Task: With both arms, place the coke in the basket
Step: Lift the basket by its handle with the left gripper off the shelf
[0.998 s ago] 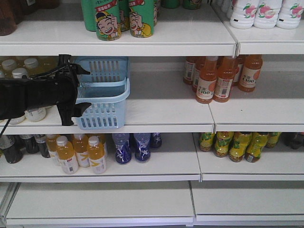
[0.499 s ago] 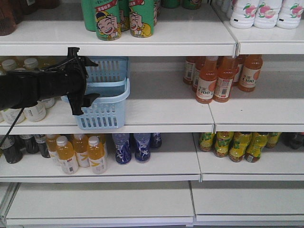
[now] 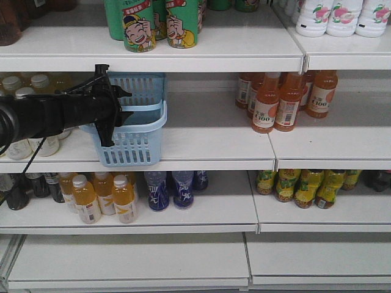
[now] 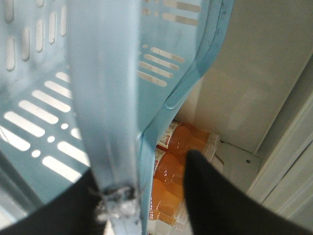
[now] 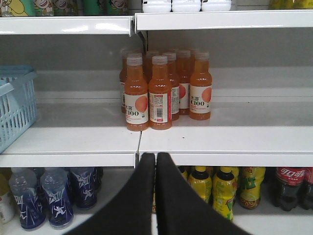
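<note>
The light blue basket [image 3: 137, 122] stands on the middle shelf at the left. It also shows at the left edge of the right wrist view, basket [image 5: 14, 105]. My left gripper [image 3: 129, 104] reaches in from the left and is open, with its fingers straddling the basket's left rim. In the left wrist view the basket [image 4: 39, 98] rim runs between the fingers of the left gripper [image 4: 142, 166], close to the left one and apart from the right one. The right gripper [image 5: 155, 157] is shut and empty, in front of the shelf edge. A coke [image 5: 289, 188] stands on the lower shelf at the right.
Orange drink bottles [image 3: 281, 101] cluster on the middle shelf to the right of the basket. Green cans [image 3: 159, 24] sit on the top shelf. Blue bottles [image 3: 171, 189], orange juice bottles [image 3: 104, 198] and yellow-green bottles [image 3: 305, 186] fill the lower shelf. White-capped bottles [image 3: 36, 146] stand behind the left arm.
The left arm has moved right onto the basket's left rim, and its fingers have come closer together. The basket has not shifted.
</note>
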Motion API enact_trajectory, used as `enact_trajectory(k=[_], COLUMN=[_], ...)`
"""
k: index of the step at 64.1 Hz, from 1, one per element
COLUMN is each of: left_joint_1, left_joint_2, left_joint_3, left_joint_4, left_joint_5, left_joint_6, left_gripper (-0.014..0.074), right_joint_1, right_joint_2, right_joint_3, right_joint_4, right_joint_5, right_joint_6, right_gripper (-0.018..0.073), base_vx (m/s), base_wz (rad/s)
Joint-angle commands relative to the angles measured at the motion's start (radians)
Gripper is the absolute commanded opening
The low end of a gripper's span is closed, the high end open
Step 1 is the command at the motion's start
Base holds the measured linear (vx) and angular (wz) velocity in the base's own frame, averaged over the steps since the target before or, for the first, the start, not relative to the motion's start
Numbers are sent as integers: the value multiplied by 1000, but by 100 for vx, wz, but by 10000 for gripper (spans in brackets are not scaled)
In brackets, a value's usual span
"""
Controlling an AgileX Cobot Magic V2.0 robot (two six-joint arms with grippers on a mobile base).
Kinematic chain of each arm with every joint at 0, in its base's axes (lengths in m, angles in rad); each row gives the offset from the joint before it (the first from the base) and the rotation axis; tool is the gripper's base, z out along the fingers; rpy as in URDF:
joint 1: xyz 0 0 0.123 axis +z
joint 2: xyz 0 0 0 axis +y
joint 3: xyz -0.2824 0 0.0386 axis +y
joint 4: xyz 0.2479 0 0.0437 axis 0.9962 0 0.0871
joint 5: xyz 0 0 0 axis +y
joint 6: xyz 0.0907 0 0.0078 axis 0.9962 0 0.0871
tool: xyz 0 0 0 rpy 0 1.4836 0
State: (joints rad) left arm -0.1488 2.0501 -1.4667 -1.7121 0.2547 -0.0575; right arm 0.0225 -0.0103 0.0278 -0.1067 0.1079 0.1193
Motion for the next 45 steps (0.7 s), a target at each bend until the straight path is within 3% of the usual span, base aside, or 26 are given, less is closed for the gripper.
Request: enact_trajectory(k=[1,7,23,31,45], left_joint_1=[-2,-1,-1,-1,35], left_joint_2=[-51,-51,-51,-51,-58], left_joint_3=[-40,-40,-40,-40,-40], left_joint_4=[-72,-72,-71,-72,-72], left_joint_5=[12,-1,46,141,424], left_joint_6=[23,23,148,240,408], left_gripper=[118,-6,-8,-8,-8], right_joint_1=[0,0,0,0,0], right_joint_2=[-19,-19,-19,-19,-19], right_joint_3=[11,11,11,11,11], right_joint_4=[-5,-5,-5,-5,-5], right_joint_5=[-71,-71,-71,-69,-69], right_joint_6=[-12,-12,-12,-12,-12], right_gripper=[-10,-10,-10,-10,-10], base_vx=[0,0,0,0,0], base_wz=[0,0,0,0,0])
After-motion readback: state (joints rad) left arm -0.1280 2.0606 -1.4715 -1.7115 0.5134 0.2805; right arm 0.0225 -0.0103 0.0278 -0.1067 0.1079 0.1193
